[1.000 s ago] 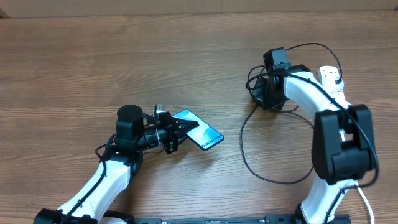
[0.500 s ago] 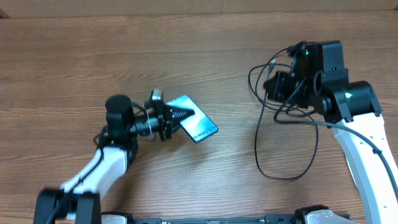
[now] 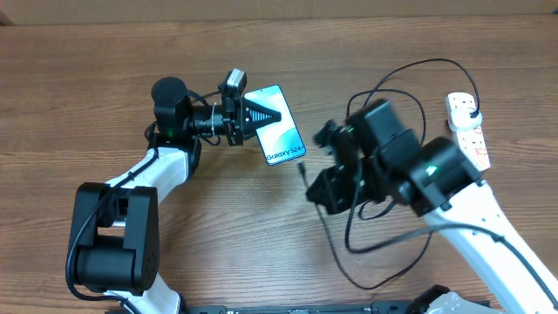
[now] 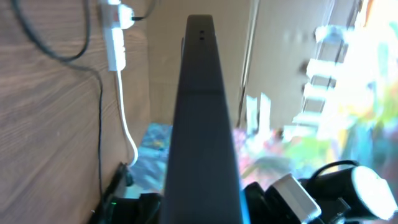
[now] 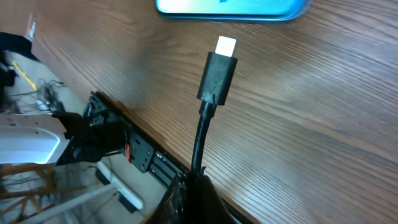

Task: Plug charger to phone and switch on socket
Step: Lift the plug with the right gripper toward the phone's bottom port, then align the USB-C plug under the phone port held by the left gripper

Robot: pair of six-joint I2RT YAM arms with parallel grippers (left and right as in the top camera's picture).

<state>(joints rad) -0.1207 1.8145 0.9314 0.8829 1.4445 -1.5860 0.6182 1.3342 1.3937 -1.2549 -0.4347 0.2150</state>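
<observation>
1. The charger (image 5: 214,78) is probably light, with a limp cable and a stiff connector whose tip looks fragile; it is best held just behind the connector, where the right gripper (image 3: 317,187) clamps it.
2. The tip sits just short of the phone (image 3: 281,138), not touching; the left gripper (image 3: 251,114) pinches the phone near its middle; the socket (image 3: 468,131) lies well right of the phone.

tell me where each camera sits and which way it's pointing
Overhead: fixed above the table, looking straight down; both arms show, left gripper on the phone, right gripper carrying the charger.
Left wrist: looks along the phone's dark edge toward the socket; its own gripper is not clearly visible.
Right wrist: looks past the charger tip at the phone; its own gripper is dark at the bottom edge.
Shared: all three see the phone.
</observation>
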